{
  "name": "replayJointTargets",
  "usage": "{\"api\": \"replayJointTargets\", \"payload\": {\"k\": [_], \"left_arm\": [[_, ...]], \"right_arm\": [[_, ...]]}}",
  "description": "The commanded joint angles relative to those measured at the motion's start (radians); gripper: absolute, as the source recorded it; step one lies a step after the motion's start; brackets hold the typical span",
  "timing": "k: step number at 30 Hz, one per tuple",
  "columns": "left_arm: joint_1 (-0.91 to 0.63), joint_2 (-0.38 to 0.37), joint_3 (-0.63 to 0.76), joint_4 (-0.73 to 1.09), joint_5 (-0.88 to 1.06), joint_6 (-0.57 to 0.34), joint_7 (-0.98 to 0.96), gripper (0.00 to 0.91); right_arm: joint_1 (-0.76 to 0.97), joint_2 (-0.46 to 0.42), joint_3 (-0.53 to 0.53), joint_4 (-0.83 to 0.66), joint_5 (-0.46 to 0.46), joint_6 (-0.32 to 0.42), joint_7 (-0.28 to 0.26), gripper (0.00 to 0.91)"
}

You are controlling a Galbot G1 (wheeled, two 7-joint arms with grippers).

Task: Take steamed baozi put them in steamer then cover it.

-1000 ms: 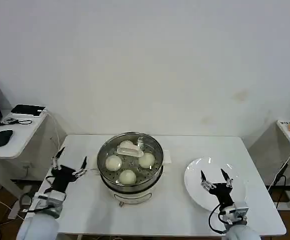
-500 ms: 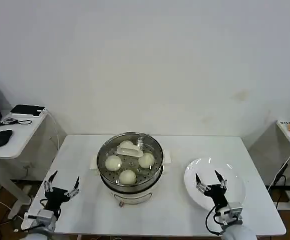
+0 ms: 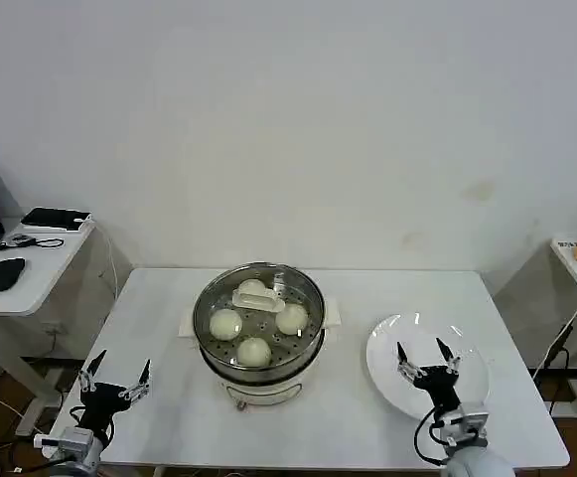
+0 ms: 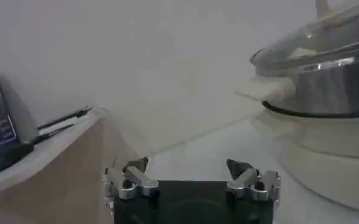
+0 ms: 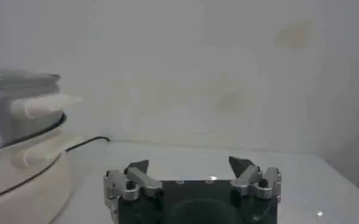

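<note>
On the white table (image 3: 367, 288), we see the steamer (image 3: 258, 370) standing at the centre on its cream-white base, the cover (image 3: 258, 311) seated on its rim with the bar handle at the middle. Through the glass, four steamed baozi (image 3: 226, 323) rest on the perforated tray, one at the far side partly behind the handle, one left, one right and one near.

Our left gripper (image 3: 115, 375) hangs at the near left corner of the table, well apart from the steamer, its fingers spread wide and holding nothing. From its wrist camera, the left gripper (image 4: 191, 172) faces the room's blank wall, with the steamer off to the right.

Our right gripper (image 3: 428, 358) hovers over the near part of a white plate (image 3: 467, 383) to the right of the steamer, fingers likewise parted and bare. Its wrist camera shows the right gripper (image 5: 191, 170) with the steamer (image 5: 14, 115) off to one side.
</note>
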Motion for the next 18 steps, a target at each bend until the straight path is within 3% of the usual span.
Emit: {"api": "replayJointTargets", "payload": {"k": [1,18], "left_arm": [[0.008,-0.005,-0.009,-0.012,-0.031,-0.011,0.009,0.907],[0.024,0.003,-0.018,-0.023,-0.028,-0.015,0.025,0.907]], "right_arm": [[-0.006,0.007,0.038,0.039,-0.011,-0.018,0.008,0.907],[-0.021,0.024,0.038,0.048,-0.039,-0.021,0.003,0.907]]}}
